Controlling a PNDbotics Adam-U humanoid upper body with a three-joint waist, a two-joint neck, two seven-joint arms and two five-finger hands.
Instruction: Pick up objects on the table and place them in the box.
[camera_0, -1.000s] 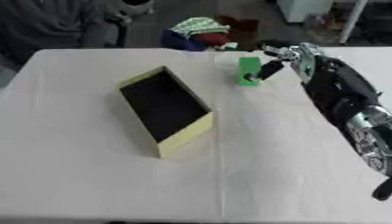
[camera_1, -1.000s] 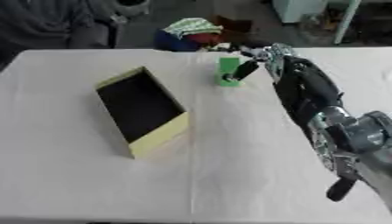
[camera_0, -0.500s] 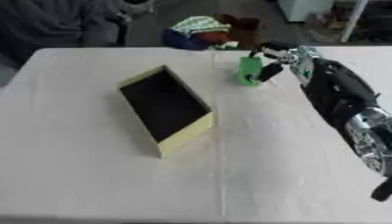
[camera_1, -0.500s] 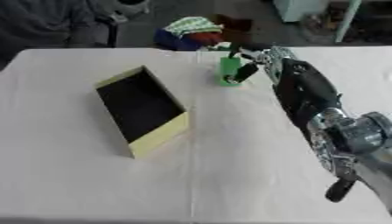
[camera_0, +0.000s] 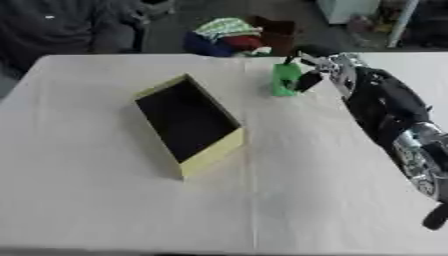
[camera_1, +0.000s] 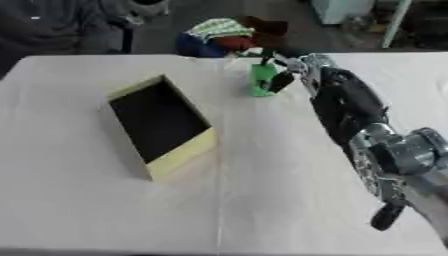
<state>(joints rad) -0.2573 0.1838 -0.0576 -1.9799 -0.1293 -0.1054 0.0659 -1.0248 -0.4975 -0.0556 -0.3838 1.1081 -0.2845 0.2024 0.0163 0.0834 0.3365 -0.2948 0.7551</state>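
Spanning the whole view: white cloth-covered table (camera_0: 105, 200), wide bare room at the near and left parts. Far edge sits just behind the work spot, with a heap of coloured fabric (camera_0: 229, 36) beyond it, so little margin that way.

Next: open rectangular cardboard box, pale yellow walls and dark inside (camera_0: 186, 123), lying askew left of centre. Mouth faces up, appears empty. Walls look thin; likely slides on cloth if bumped, so come down from above.

Black right arm reaches along the right side to the far edge. Right hand (camera_0: 317, 74) has fingers curled round the small bright green block-shaped object (camera_0: 283, 79), which stands upright near the table's far edge, well apart from the box and to its right. Cannot tell if it's off the cloth.

Object looks light, rigid, smooth-sided, so probably slippery; side grip near mid-height seems right. Path leftward to the box looks unobstructed.

Left hand not visible.
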